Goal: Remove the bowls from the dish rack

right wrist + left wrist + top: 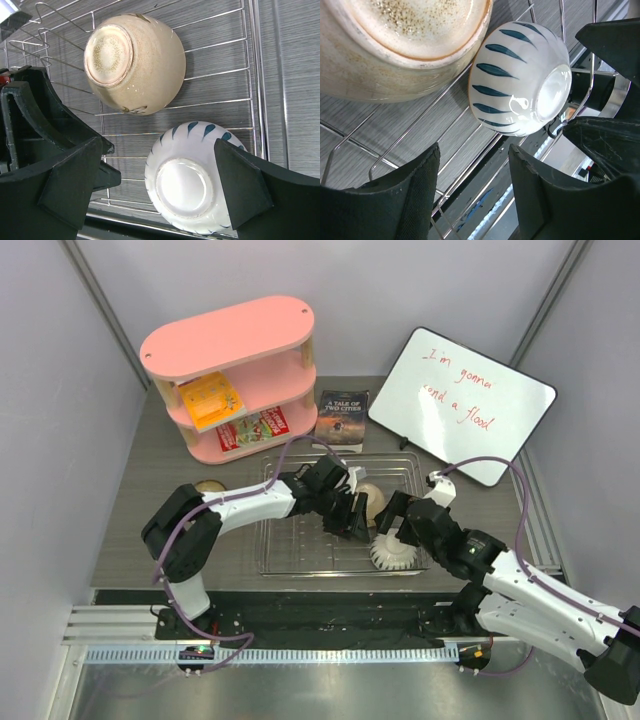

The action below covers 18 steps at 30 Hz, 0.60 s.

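Left gripper (352, 518), seen from overhead, sits low inside the dish rack (290, 540), just beside the beige bowl (372, 500). The right gripper (396, 530) stands over the white ribbed bowl (395, 554) at the rack's near right corner. Both bowls are in the rack, so I judge the step in hand to be the grasp.

Left wrist view: jaws apart, with nothing between the fingers (410, 200) and only bare rack wire in the gap. The beige bowl lies ahead to one side, the white bowl just beside it. The next move calls for advancing until one bowl wall sits between the pads, then closing.

Right wrist view: jaws wide apart, straddling the white bowl, whose foot ring faces the camera. One finger (245, 190) is at the bowl's rim and the other is clear of it. Nothing is clamped. Closing, then a straight lift over the raised rim, is called for.
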Available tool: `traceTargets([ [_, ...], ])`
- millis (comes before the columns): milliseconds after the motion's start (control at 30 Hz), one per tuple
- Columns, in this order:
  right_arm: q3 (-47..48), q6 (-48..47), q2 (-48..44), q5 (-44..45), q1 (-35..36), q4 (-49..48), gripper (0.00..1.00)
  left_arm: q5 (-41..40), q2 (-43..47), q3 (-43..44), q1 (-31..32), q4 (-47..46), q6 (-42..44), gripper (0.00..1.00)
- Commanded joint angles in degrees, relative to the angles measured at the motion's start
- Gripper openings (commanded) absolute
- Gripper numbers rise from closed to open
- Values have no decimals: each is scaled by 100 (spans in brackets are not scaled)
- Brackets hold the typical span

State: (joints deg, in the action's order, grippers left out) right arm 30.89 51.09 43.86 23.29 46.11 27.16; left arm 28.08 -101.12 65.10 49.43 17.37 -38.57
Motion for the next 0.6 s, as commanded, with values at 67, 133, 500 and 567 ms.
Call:
traceTargets([
  [67, 4, 15, 18, 71, -23, -53, 100, -232, -66, -94, -3, 250, 183, 59],
  [133, 13, 15, 9, 62, -23, -44, 100, -276, -66, -77, -3, 302, 200, 59],
  [500, 22, 6, 53, 44, -23, -70, 100, -408, -48, 38, -12, 513, 271, 61],
  [567, 31, 6, 62, 44, -23, -79, 100, -417, -57, 47, -12, 522, 271, 61],
])
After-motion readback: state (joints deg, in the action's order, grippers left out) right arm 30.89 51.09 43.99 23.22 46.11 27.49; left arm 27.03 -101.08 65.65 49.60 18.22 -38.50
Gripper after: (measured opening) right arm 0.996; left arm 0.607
